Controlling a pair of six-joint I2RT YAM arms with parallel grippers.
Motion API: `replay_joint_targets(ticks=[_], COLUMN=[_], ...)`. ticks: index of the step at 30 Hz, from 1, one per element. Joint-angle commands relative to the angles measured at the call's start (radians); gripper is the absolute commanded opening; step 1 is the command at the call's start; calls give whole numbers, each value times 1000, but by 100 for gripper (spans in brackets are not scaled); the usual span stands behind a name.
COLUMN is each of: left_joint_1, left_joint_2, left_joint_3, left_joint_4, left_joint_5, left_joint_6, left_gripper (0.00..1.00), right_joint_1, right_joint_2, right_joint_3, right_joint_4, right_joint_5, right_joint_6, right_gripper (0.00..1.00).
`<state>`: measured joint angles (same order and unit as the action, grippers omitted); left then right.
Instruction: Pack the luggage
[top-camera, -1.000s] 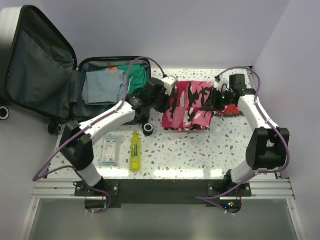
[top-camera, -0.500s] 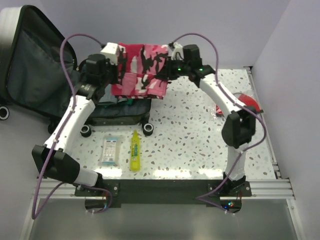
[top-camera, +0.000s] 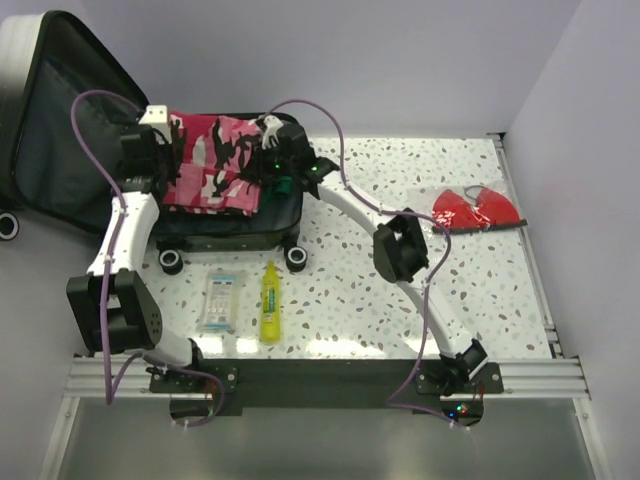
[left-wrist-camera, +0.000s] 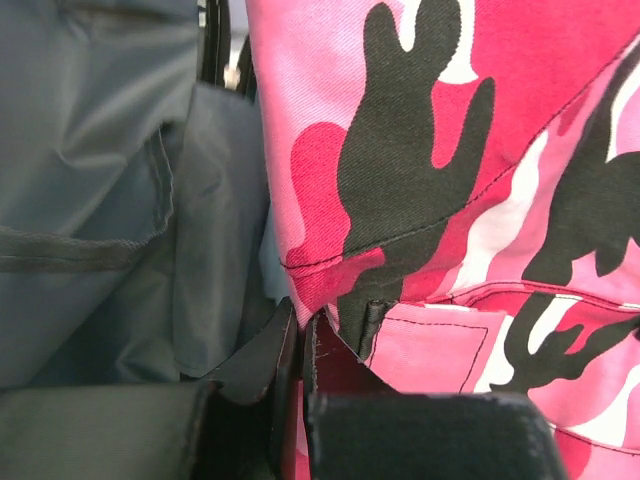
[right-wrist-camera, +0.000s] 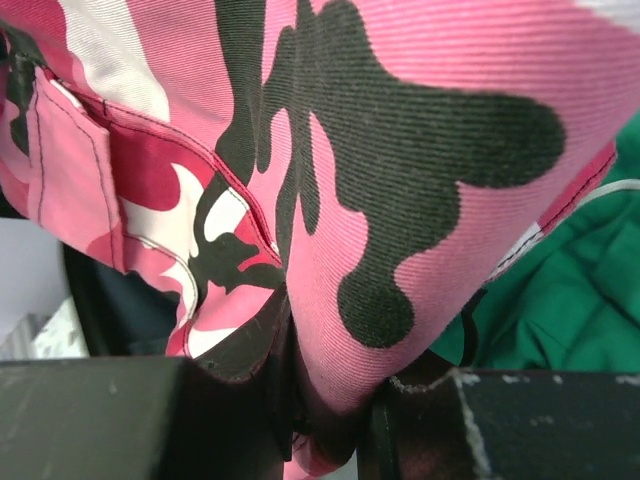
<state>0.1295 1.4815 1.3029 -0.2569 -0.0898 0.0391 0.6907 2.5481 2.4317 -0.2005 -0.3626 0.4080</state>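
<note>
The luggage (top-camera: 60, 130) lies open at the table's far left, its lid up showing dark grey lining (left-wrist-camera: 90, 180). A folded pink camouflage garment (top-camera: 212, 165) hangs over its open base. My left gripper (top-camera: 163, 160) is shut on the garment's left edge (left-wrist-camera: 400, 180). My right gripper (top-camera: 268, 160) is shut on its right edge (right-wrist-camera: 400, 150). Green clothing (right-wrist-camera: 570, 290) lies in the luggage below the garment.
A yellow-green bottle (top-camera: 269, 301) and a flat clear packet (top-camera: 219, 302) lie on the speckled table in front of the luggage. A red item (top-camera: 474, 209) lies at the far right. Black luggage wheels (top-camera: 296, 256) stand at its near edge.
Both grippers have carried the pink camouflage garment left, from the table's middle to above the luggage's open base.
</note>
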Motion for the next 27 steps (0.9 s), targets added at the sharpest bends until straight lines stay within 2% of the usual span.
replay_joint_targets(ticks=[1, 11, 24, 26, 27], left_joint_1=[48, 88, 101, 101, 104], left_joint_2=[23, 98, 223, 232, 246], left_joint_3=[-8, -14, -22, -31, -31], left_joint_4=[202, 307, 321, 346, 355], left_joint_5=[-16, -34, -122, -137, -136], left_joint_6=[25, 31, 15, 16, 21], left_gripper=[0, 0, 0, 0, 8], right_joint_1=[7, 12, 21, 23, 23], right_joint_2=[7, 49, 132, 136, 135], right_joint_3=[92, 112, 109, 98, 90], right_joint_4=[128, 233, 319, 331, 335], right_joint_5=[108, 215, 301, 313, 324], right_joint_6=[-15, -37, -84, -87, -87], right_gripper=[0, 0, 0, 6, 9])
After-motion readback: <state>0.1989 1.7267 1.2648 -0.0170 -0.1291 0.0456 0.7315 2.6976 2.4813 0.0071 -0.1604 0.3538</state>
